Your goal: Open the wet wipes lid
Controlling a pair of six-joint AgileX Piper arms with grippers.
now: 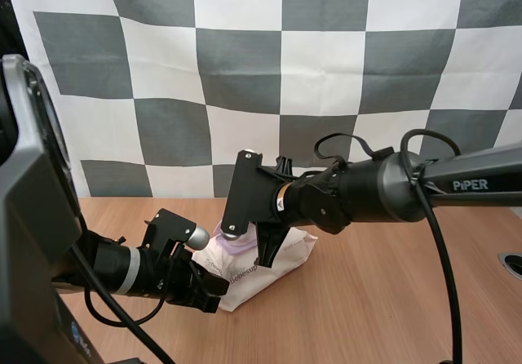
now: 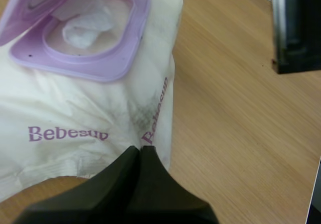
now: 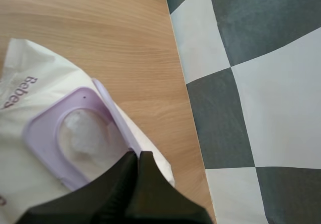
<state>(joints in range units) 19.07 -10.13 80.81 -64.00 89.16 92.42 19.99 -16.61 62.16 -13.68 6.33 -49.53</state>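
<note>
At the near seam of the pack of wet wipes point(image 2: 75, 108) my left gripper point(image 2: 140, 151) has its two fingers clenched into one dark wedge, tips touching the crinkled film just beside the printed brand name; whether they bear down on it I cannot tell. Across the pack my right gripper point(image 3: 136, 156) is likewise closed, its tips right at the end of the lilac lid point(image 3: 113, 116); I cannot tell whether a sliver of lid is nipped between them. The lid stands lifted off its lilac frame point(image 2: 100, 68), hinged along one side, with a white wipe point(image 2: 85, 25) puffed up in the opening. The pack lies flat on the wooden table point(image 2: 241, 133), between the two arms. By my judgement the pack is light, soft and slick-skinned, so it would slide or lift with any pull unless pinned at a seam or corner, not on its yielding middle; the lid looks thin, fairly stiff and springy at the hinge; its free lip, opposite the hinge, is the place to grip, and gently.
</note>
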